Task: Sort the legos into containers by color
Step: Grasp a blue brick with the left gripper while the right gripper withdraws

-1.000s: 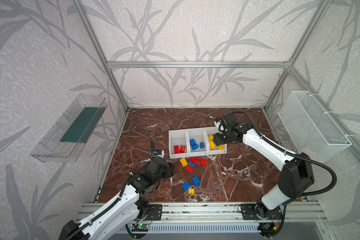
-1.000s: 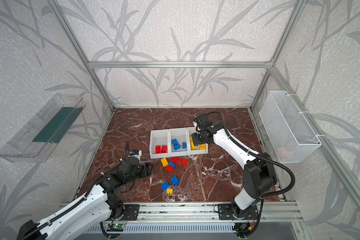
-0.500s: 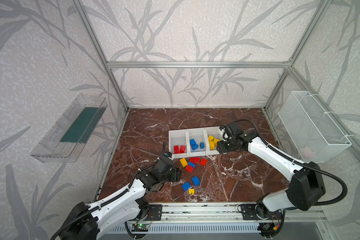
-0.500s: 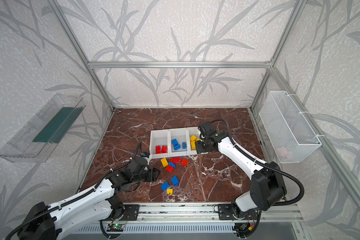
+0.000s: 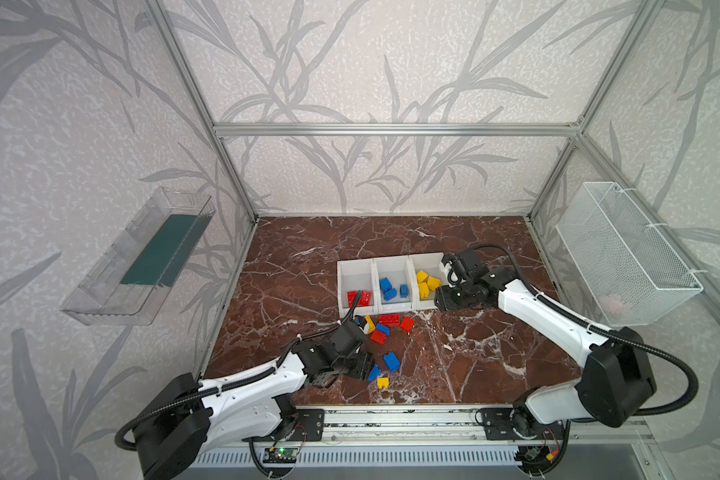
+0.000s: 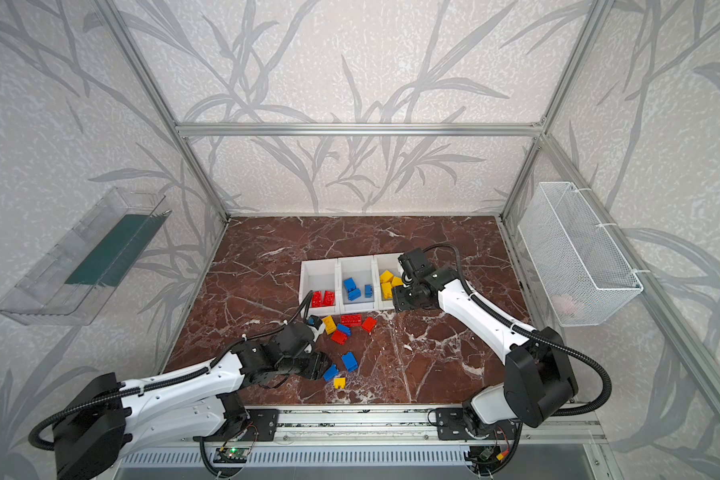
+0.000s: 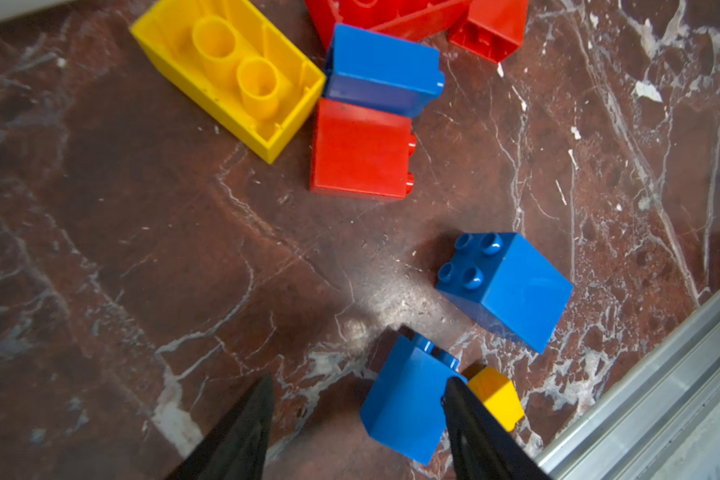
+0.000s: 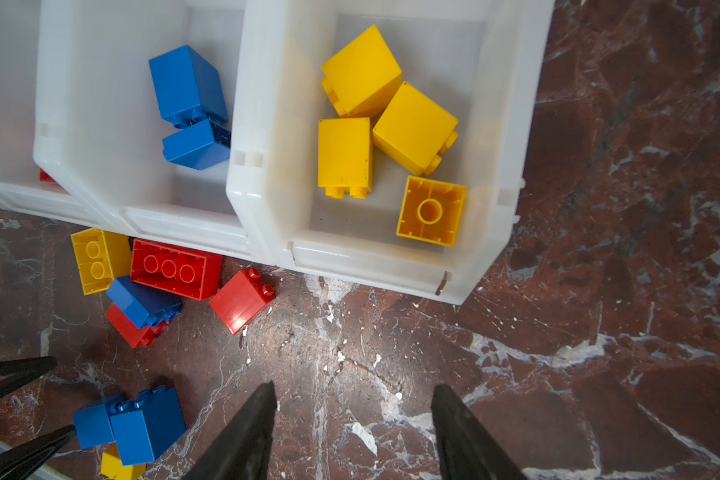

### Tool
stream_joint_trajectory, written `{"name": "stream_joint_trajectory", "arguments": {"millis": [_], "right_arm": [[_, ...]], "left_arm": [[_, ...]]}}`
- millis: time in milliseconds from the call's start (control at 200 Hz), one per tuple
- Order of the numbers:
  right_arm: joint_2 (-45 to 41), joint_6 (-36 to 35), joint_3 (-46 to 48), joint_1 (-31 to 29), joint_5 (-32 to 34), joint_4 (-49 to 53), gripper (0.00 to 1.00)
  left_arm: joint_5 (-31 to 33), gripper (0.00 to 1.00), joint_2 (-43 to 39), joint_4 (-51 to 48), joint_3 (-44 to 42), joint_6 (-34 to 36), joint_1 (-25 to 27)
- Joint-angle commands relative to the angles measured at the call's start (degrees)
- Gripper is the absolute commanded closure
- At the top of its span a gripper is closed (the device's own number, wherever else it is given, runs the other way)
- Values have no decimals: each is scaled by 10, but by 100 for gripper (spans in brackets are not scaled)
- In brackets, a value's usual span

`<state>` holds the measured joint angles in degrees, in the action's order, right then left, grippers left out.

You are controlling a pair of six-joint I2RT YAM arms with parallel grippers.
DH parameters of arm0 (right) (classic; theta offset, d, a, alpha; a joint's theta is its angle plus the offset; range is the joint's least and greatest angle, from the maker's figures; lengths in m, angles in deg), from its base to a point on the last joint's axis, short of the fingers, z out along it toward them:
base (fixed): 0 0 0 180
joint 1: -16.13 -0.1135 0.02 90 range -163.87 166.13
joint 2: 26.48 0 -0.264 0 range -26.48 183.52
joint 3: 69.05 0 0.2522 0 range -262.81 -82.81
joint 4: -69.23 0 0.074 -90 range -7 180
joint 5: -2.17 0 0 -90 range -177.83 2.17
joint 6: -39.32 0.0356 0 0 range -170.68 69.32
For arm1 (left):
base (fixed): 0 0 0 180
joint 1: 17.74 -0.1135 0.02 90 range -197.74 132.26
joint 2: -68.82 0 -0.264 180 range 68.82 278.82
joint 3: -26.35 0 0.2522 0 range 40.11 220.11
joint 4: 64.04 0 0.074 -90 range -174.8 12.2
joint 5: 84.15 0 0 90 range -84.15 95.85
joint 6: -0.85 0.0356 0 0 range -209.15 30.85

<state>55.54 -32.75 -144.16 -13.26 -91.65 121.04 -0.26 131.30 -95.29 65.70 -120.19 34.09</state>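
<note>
Three joined white containers (image 5: 374, 261) hold sorted legos: red on the left (image 5: 360, 298), blue in the middle (image 5: 385, 285), yellow on the right (image 8: 416, 126). Loose legos lie in front of them: a yellow one (image 7: 229, 75), red ones (image 5: 388, 319) and blue ones (image 7: 512, 286). Near the front rail my left gripper (image 7: 357, 380) (image 5: 367, 370) is open around a small blue brick (image 7: 408, 399). That brick sits against one finger, with a gap to the other, and a small yellow brick (image 7: 495, 399) lies just beyond it. My right gripper (image 8: 354, 388) (image 5: 438, 302) is open and empty over bare marble, at the yellow bin's front corner.
A clear tray (image 5: 142, 257) hangs on the left wall and a white wire basket (image 5: 624, 253) on the right wall. The aluminium front rail (image 7: 657, 390) runs close beside the left gripper. Bare marble floor (image 5: 474, 357) spreads between the two arms.
My left arm has reached right and forward to the blue brick near the front rail. My right gripper has drawn back from above the yellow bin to its front corner.
</note>
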Motion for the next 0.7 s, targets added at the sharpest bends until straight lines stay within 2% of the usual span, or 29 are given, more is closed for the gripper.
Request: {"name": "stream_joint_trajectory", "arguments": {"millis": [0, 185, 695], "right_arm": [[-19, 10, 14, -2, -5, -7, 39], [-32, 16, 27, -2, -1, -11, 39], [-61, 19, 48, -2, 6, -2, 38]], "left_arm": [[-8, 33, 21, 1, 23, 18, 12], [-22, 33, 62, -4, 43, 25, 23], [-2, 47, 160, -70, 113, 75, 55]]}}
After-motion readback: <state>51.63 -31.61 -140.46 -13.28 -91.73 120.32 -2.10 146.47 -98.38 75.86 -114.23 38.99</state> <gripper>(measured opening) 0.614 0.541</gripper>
